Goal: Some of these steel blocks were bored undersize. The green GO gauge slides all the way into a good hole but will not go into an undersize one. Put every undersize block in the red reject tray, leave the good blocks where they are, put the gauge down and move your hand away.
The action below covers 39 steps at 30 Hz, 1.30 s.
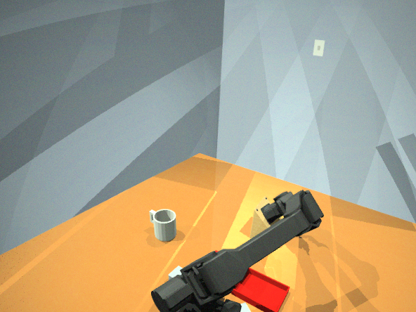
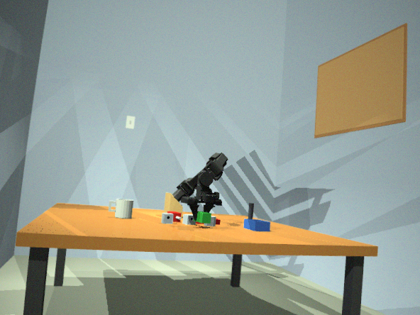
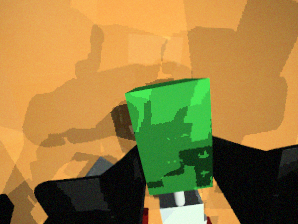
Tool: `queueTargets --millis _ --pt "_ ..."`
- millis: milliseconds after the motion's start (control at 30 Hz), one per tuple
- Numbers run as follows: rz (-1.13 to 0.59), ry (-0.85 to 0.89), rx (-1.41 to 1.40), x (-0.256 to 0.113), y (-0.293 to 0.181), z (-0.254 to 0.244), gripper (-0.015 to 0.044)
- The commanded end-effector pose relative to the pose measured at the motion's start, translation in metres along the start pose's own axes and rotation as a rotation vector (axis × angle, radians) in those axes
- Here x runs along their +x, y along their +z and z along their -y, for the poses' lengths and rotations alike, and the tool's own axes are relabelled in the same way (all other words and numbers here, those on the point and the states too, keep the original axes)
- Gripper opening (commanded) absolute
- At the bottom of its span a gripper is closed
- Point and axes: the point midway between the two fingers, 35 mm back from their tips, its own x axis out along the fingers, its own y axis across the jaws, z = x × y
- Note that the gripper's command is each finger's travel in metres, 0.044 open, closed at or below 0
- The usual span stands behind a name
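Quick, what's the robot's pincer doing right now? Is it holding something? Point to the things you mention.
Pincer (image 2: 203,217) (image 3: 169,139): closed on the green gauge (image 2: 204,218) (image 3: 175,120).

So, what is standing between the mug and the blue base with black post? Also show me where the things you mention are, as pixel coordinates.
The exterior view shows there the three steel blocks (image 2: 167,218) (image 1: 175,272) (image 3: 182,216), the held green gauge (image 2: 203,217) (image 3: 172,135), a tan wedge (image 2: 171,203) (image 1: 258,225), a red block (image 2: 174,215) and the red tray (image 2: 218,222) (image 1: 261,291).
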Motion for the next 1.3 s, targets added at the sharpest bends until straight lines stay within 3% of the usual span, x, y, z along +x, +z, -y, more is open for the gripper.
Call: queueTargets --millis 0,1267 --pt "0.006 0.002 0.007 0.005 0.001 0.001 0.0000" --pt "0.012 0.003 0.007 0.016 -0.006 0.002 0.0000"
